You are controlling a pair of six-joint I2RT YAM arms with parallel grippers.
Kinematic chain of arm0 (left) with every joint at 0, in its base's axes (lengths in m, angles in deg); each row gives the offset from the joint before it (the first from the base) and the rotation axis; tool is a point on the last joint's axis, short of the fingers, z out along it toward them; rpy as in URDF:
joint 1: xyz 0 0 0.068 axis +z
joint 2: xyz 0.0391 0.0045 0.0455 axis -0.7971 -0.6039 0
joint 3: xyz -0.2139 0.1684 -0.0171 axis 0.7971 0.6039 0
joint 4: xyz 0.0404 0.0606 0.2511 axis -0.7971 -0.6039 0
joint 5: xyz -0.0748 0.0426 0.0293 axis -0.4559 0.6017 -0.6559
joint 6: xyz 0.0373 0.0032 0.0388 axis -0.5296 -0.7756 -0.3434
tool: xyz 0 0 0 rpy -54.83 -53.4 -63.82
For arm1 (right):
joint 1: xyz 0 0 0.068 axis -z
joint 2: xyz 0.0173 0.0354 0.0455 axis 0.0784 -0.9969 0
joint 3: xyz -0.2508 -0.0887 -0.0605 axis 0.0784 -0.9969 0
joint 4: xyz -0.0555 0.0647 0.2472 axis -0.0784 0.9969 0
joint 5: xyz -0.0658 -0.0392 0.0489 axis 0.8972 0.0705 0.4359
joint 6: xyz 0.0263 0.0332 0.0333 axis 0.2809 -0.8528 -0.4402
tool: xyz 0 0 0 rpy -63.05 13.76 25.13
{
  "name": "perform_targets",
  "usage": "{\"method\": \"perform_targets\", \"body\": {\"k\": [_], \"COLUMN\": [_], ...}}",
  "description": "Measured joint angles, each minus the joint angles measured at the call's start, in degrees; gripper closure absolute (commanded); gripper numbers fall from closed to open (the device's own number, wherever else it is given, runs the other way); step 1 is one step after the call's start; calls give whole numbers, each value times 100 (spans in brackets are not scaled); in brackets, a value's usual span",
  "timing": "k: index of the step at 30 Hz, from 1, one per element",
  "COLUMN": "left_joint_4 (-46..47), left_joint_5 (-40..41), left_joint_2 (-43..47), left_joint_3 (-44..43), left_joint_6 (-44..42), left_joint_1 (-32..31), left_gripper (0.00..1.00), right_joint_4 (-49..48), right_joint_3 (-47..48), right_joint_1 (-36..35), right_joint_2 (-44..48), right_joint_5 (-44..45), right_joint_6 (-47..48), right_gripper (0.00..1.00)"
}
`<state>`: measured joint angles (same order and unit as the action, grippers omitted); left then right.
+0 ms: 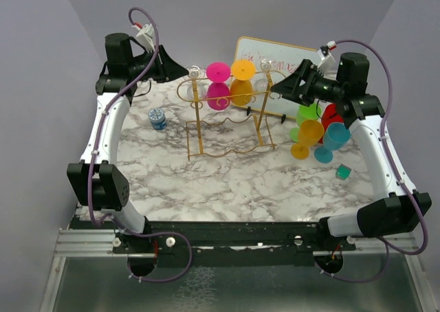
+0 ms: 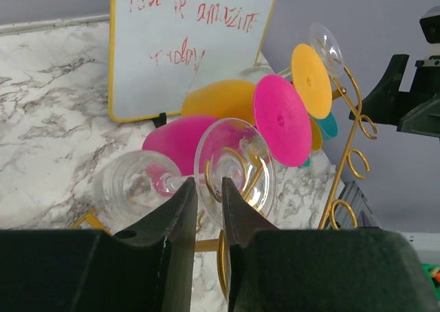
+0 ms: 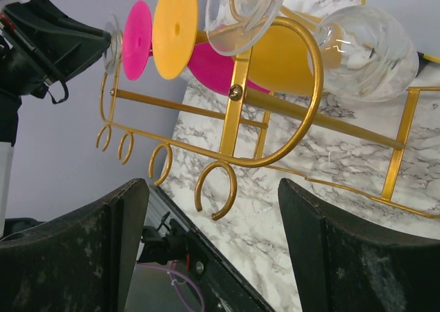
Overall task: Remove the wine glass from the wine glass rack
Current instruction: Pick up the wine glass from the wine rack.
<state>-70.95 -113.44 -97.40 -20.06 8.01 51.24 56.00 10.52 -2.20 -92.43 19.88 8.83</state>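
The gold wire wine glass rack point(image 1: 227, 115) stands mid-table with several glasses hanging upside down. A clear wine glass point(image 1: 195, 71) hangs at its left end, then a pink glass point(image 1: 218, 72), an orange glass point(image 1: 243, 69) and another clear glass point(image 1: 267, 66). My left gripper point(image 1: 184, 71) is at the left clear wine glass point(image 2: 130, 185). Its jaws stand a narrow gap apart, with the stem at their tips and the foot point(image 2: 237, 164) just beyond. My right gripper point(image 3: 213, 188) is wide open under the rack's scroll end point(image 3: 237, 85), holding nothing.
A gold-framed whiteboard point(image 1: 275, 58) leans behind the rack. A heap of coloured plastic glasses point(image 1: 313, 133) lies at the right. A small blue-and-white tub point(image 1: 157, 118) sits left of the rack. A small green cube point(image 1: 343, 172) sits near the right arm.
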Motion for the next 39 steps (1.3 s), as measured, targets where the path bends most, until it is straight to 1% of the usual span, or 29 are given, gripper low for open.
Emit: {"method": "perform_targets", "body": {"k": [2, 6, 13, 23, 25, 31, 39], "left_joint_4": [7, -31, -26, 181, 304, 1217, 1786], "left_joint_5": [-31, -31, -48, -57, -72, -238, -398], "left_joint_2": [-2, -9, -20, -214, -216, -216, -216], "left_joint_3": [-17, -131, -391, -393, -365, 44, 254], "left_joint_6": [4, 0, 46, 378, 503, 1172, 1731], "left_joint_1": [0, 0, -2, 2, 9, 125, 382], "left_gripper": [83, 100, 100, 100, 100, 100, 100], "right_joint_4": [0, -48, -94, -166, -170, -173, -216], "right_joint_3": [0, -66, -140, -317, -337, -358, -428], "right_joint_1": [0, 0, 0, 0, 0, 0, 0], "right_joint_2": [2, 13, 15, 149, 153, 160, 186], "right_joint_5": [0, -2, -15, -26, -31, -39, -42], "right_joint_6": [0, -22, -50, -107, -109, -114, -186], "right_gripper": [18, 18, 18, 18, 18, 18, 18]}}
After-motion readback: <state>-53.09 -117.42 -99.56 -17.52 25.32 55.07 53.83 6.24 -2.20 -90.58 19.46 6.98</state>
